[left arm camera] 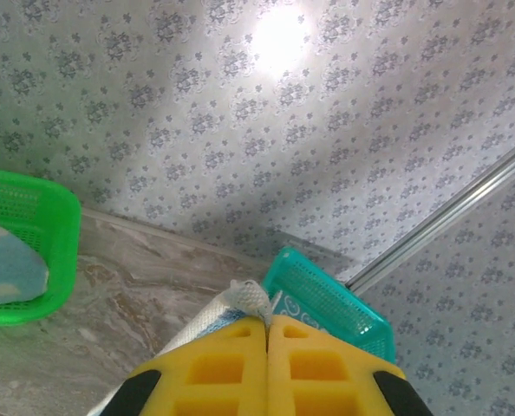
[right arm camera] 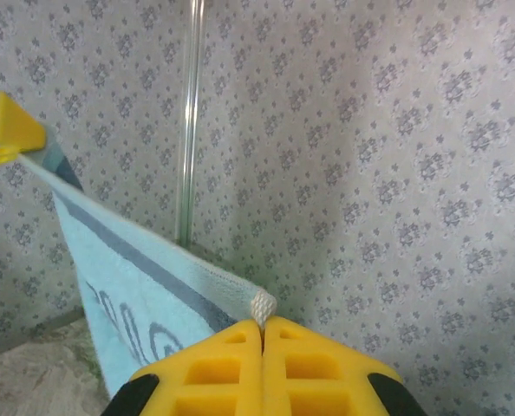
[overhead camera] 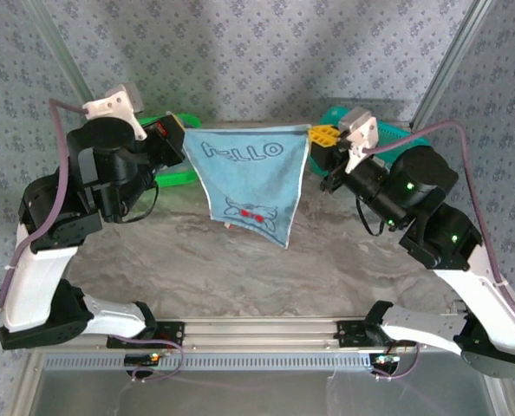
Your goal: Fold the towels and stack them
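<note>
A light blue towel (overhead camera: 249, 178) with dark lettering and a cartoon face hangs spread in the air between my two grippers, above the back of the table. My left gripper (overhead camera: 182, 133) is shut on its top left corner, and my right gripper (overhead camera: 316, 135) is shut on its top right corner. In the left wrist view the yellow fingertips (left arm camera: 267, 319) pinch a white woven corner of the towel (left arm camera: 251, 299). The right wrist view has the towel (right arm camera: 136, 277) stretching away to the left from my shut right gripper (right arm camera: 263, 321).
A green basket (overhead camera: 178, 176) stands behind the left gripper; in the left wrist view this basket (left arm camera: 54, 251) holds another blue cloth (left arm camera: 6, 264). A teal basket (overhead camera: 398, 134) sits at the back right. The marbled table (overhead camera: 240, 269) lies below. Metal frame posts rise at both back corners.
</note>
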Controlling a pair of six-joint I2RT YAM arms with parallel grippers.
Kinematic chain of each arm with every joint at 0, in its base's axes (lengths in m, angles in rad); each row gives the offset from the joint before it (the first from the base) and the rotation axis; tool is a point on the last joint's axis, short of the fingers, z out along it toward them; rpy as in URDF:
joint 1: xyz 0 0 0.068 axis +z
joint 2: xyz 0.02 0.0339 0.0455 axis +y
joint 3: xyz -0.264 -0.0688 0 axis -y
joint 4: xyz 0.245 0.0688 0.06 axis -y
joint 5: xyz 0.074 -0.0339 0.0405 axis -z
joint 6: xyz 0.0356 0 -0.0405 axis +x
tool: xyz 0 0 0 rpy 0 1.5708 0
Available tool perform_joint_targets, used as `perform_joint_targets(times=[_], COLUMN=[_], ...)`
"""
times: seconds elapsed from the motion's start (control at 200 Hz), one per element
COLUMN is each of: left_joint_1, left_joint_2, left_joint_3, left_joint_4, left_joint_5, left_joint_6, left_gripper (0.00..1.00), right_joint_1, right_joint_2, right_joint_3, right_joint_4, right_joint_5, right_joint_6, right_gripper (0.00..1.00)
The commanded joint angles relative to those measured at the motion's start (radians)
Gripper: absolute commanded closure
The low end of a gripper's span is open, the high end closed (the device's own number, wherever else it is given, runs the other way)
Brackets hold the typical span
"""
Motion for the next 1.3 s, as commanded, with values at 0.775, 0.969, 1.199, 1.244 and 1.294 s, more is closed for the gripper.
perform_joint_targets(times=[0.775,0.969,1.199,1.244,1.294], left_joint_1=[0.546,0.557,0.594,0.6,0.606], left_joint_2=[0.392,0.461,0.423,0.401,0.371], left_joint_3=[-0.212,-0.222,-0.371,-0.405,-0.448], left_joint_4=[0.134,0.122,0.126,0.132,0.139], left_joint_5=[0.499,0.493,0.472,0.466,0.454], left_joint_6=[-0.048,-0.033,-0.05,-0.051,-0.053], left_gripper=[1.0,1.0,1.0,1.0,1.0], right_joint_1=[-0.504,-0.486,-0.396,-0.367,-0.332], right_joint_2=[0.46,0.572,0.686,0.716,0.753], right_joint_3=[-0.109,-0.119,-0.174,-0.176,-0.175], right_joint_4=[0.167,0.182,0.201,0.198,0.195], right_joint_5=[-0.412,-0.471,-0.522,-0.53,-0.542], right_joint_6=[0.213,0.261,0.319,0.337,0.353], right_gripper=[1.0,0.92,0.96,0.98,1.0])
